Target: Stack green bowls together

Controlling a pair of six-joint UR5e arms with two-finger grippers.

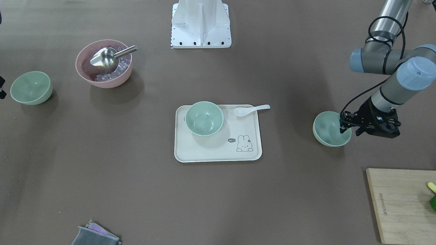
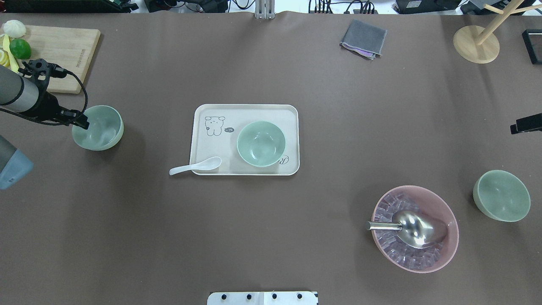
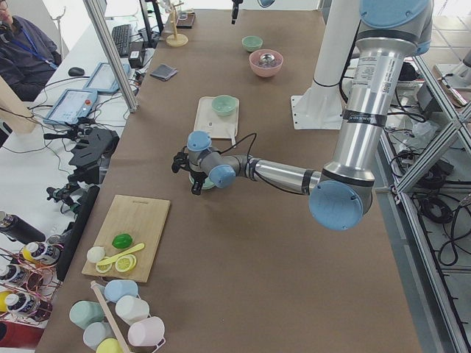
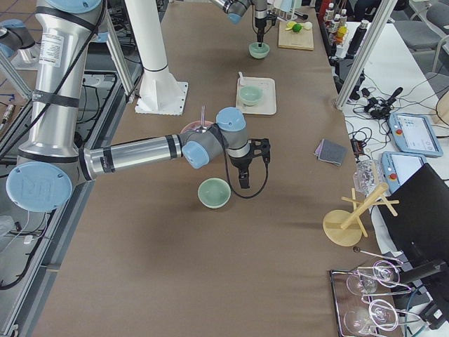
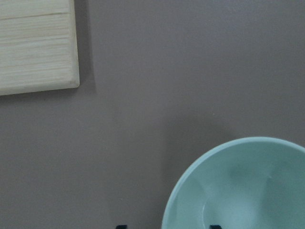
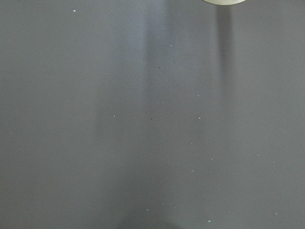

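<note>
Mint-green bowl [image 2: 100, 129] sits at nine o'clock of the tray [image 2: 245, 111], seen from overhead; the left gripper [image 2: 81, 123] straddles its nine-o'clock rim, jaws spread, clamping nothing yet; the right gripper [image 2: 525, 123], wide open, hangs at twelve o'clock of another bowl [image 2: 501, 195].

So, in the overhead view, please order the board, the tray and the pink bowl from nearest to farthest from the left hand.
1. Board, just beyond the left hand.
2. Tray, at the table's centre.
3. Pink bowl, far over on the right.
</note>
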